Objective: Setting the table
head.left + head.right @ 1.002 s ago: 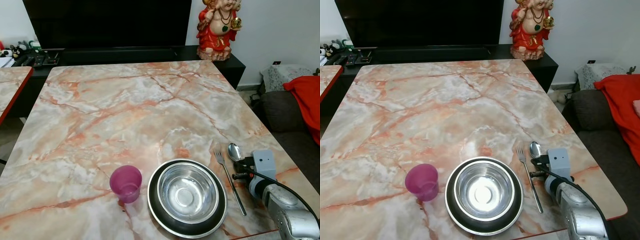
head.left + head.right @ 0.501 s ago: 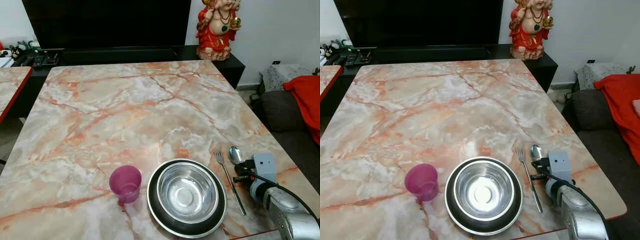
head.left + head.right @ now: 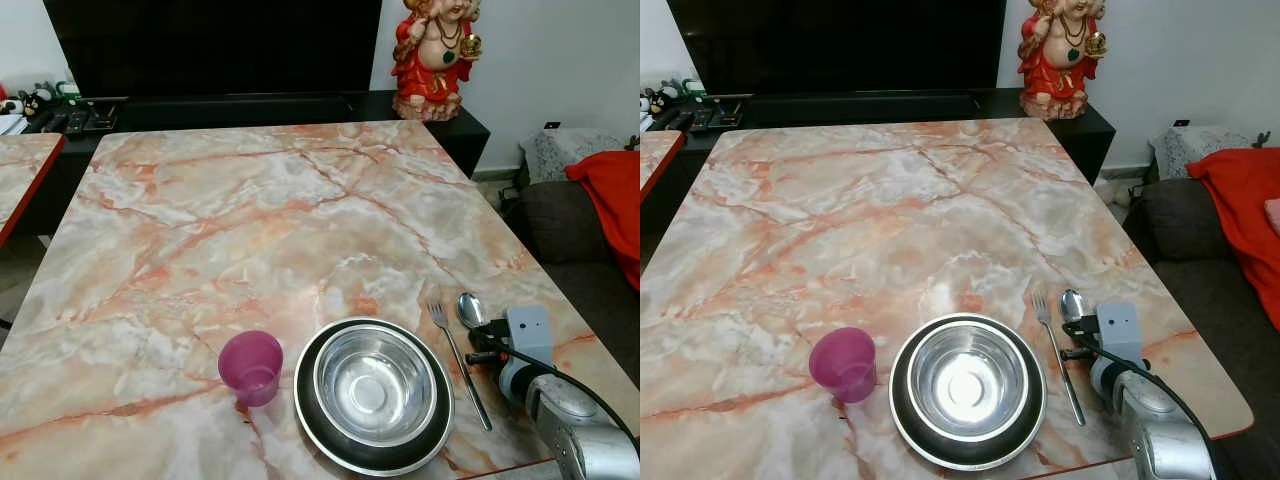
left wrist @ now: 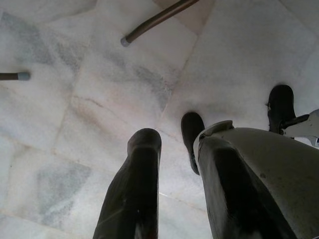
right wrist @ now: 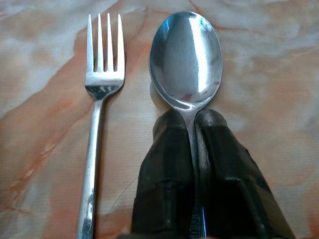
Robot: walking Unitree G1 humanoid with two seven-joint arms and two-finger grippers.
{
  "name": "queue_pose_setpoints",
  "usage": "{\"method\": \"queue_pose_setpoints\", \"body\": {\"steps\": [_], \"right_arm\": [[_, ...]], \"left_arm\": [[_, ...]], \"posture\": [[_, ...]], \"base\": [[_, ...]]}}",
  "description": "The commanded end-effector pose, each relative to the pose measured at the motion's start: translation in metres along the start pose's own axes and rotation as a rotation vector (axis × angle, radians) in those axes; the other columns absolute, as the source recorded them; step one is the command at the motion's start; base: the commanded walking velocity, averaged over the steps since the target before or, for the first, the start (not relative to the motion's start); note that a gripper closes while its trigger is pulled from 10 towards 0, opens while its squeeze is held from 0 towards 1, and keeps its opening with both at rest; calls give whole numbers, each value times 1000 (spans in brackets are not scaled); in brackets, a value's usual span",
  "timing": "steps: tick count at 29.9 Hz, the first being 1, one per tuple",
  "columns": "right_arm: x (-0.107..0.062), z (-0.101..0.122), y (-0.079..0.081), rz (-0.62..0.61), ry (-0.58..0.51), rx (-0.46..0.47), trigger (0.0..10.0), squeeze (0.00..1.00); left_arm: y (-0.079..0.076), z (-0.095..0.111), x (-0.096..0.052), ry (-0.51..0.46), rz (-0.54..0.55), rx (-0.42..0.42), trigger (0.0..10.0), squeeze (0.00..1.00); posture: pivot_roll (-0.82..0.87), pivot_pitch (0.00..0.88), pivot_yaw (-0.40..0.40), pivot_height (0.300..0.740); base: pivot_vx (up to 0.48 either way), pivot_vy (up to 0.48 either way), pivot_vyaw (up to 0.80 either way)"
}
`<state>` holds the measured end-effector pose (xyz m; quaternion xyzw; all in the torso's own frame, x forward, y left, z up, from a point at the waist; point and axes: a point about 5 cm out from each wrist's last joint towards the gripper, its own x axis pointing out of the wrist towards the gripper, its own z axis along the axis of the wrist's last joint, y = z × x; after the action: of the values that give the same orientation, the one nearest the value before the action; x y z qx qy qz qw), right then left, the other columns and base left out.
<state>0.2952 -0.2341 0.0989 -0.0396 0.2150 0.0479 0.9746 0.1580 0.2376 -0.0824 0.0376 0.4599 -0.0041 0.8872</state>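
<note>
Since the earlier frame, the right gripper [image 5: 192, 149] had drawn back slightly toward the table's near edge, taking the spoon [image 5: 187, 57] with it.

Left to right on the marble-patterned table [image 3: 250, 200] stood a translucent purple cup [image 3: 251, 367], a polished steel bowl [image 3: 375, 383] nested in a dark round plate [image 3: 308, 410], and a slim four-tined fork [image 3: 458, 362]. The spoon lay just beside the fork, its glossy oval bowl forward, its handle pinched between the pressed-together fingers [image 5: 164, 169].

Recommended procedure: keep the handle parallel to the fork, seat it flat, then release.

The left gripper [image 4: 174, 194] hung idle, fingers spread, over pale floor tiles [image 4: 75, 99].
</note>
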Motion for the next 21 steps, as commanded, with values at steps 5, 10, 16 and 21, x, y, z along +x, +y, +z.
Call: {"method": "queue_pose_setpoints", "body": {"steps": [5,10,16,21], "right_arm": [[0,0,5,17,0,-5,10000,525],[0,0,8,35,-3,-13,10000,529],[0,1,8,27,-5,-24,10000,20],[0,3,7,28,-14,-20,10000,0]], "left_arm": [[-1,-4,0,17,-6,4,10000,0],[-2,-4,0,17,-7,5,10000,0],[-1,-4,0,18,-7,5,10000,0],[-1,-3,0,17,-7,7,10000,0]], "posture": [[5,121,-31,740],[6,122,-32,740],[7,122,-31,740],[4,121,-30,740]], "base": [[0,0,0],[0,0,0],[0,0,0],[0,0,0]]}}
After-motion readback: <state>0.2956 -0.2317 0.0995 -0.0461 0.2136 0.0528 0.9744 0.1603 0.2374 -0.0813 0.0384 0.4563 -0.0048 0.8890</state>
